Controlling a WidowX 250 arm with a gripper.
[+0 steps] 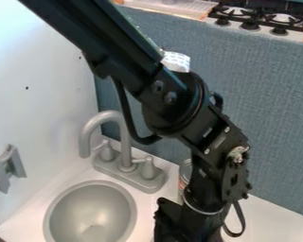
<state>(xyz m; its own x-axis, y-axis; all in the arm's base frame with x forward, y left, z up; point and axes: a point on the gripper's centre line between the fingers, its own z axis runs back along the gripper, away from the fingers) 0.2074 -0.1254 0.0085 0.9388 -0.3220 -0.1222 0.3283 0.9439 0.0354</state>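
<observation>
In the camera view, the black arm [173, 99] comes in from the upper left, bends near the middle and runs down to the bottom edge, where the tool [187, 228] is low over the white surface [262, 222], to the right of the sink. Whether the tool is apart, together or clamped on anything cannot be told. Partly hidden behind the lower arm is a can [185, 171] with a grey rim and a bit of reddish label, upright on the surface just to the right of the faucet; whether the arm touches it is unclear. The grey faucet [125, 146], with a curved spout and two handles, stands behind the round grey sink [91, 212]. A grey bracket [7, 168] is on the white wall [40, 90] at the left. A blue-grey fabric panel [268, 118] stands along the far side of the surface, and beyond it, at the top right, is a stove [262, 21] with black grates and dark knobs.
</observation>
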